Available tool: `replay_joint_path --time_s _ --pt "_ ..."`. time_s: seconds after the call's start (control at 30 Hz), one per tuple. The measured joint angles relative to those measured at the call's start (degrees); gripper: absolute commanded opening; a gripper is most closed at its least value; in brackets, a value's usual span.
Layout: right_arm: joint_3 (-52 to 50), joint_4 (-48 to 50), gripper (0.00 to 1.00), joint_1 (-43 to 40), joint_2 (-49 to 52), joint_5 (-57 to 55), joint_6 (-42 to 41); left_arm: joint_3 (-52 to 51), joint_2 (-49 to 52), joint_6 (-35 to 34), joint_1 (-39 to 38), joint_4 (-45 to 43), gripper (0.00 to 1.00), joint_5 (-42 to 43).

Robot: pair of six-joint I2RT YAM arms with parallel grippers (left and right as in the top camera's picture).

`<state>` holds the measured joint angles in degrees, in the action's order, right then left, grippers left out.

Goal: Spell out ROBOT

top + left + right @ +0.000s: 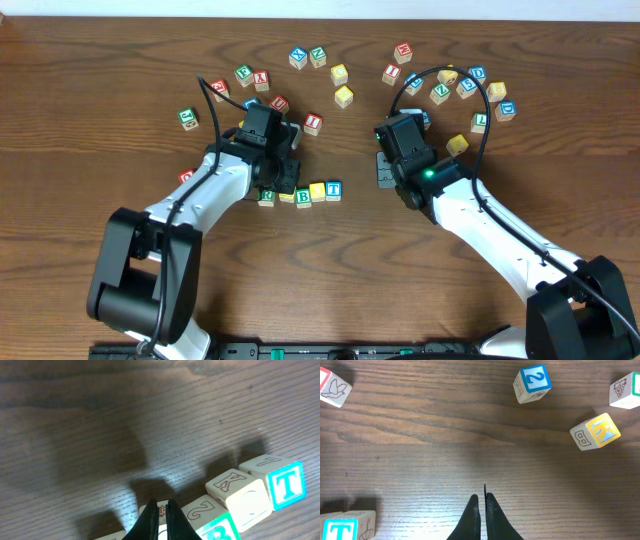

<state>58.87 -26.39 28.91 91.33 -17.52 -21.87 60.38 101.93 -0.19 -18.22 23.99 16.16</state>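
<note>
I see my green B (pixel 303 197), yellow cube (pixel 318 190) and blue T (pixel 333 189) touching in a row, upright; a green-lettered cube (pixel 266 197) lies further left.

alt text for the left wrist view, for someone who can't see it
The left gripper, shut, hangs at bottom centre over a dark wood table. To its right, side by side and rising toward the right edge, sit a green B cube, a pale yellow cube and a blue T cube.
</note>
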Motion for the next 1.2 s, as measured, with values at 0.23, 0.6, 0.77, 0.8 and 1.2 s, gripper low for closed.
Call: replay_joint_path --time_s 0.23,0.6,0.77,0.8,1.2 --pt "0.0 0.0 0.01 0.0 0.0 0.0 0.0 0.0 1.5 0.0 0.0 0.4 0.07 0.0" --pt "0.0 0.0 0.01 0.0 0.0 0.0 0.0 0.0 1.5 0.0 0.0 1.1 0.08 0.0" --pt "0.0 0.0 0.01 0.0 0.0 0.0 0.0 0.1 1.5 0.0 0.0 -2.4 0.08 0.0" --pt "0.0 0.0 0.01 0.0 0.0 0.0 0.0 0.1 1.5 0.0 0.0 -2.9 0.08 0.0" --pt "0.0 -1.5 0.01 0.0 0.0 0.0 0.0 6.0 1.5 0.0 0.0 -0.1 0.08 -6.8"
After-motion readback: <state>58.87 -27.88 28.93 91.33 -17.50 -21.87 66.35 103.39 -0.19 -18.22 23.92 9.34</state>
